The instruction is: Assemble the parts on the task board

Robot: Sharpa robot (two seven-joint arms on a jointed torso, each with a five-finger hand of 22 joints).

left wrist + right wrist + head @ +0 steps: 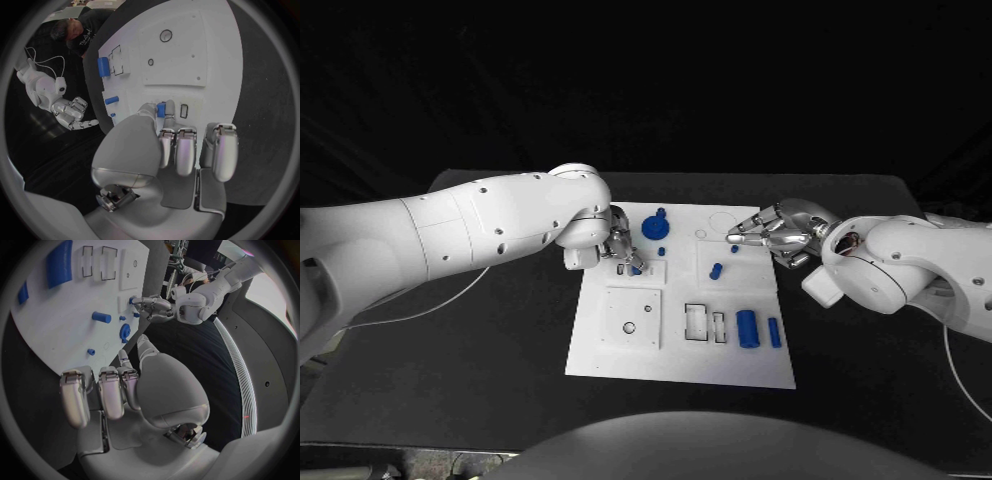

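1. Blue part (160,110) sits pinched in my left hand (620,246), over the task board (733,368) left edge.
2. Stiff, light, slippery I judge; I'd hold its sides.
3. Right hand (776,232) hovers empty, fingers apart.

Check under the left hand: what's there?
The left hand pinches a small blue part over the white board, beside a rectangular slot. Whatever lies beneath the palm is covered.
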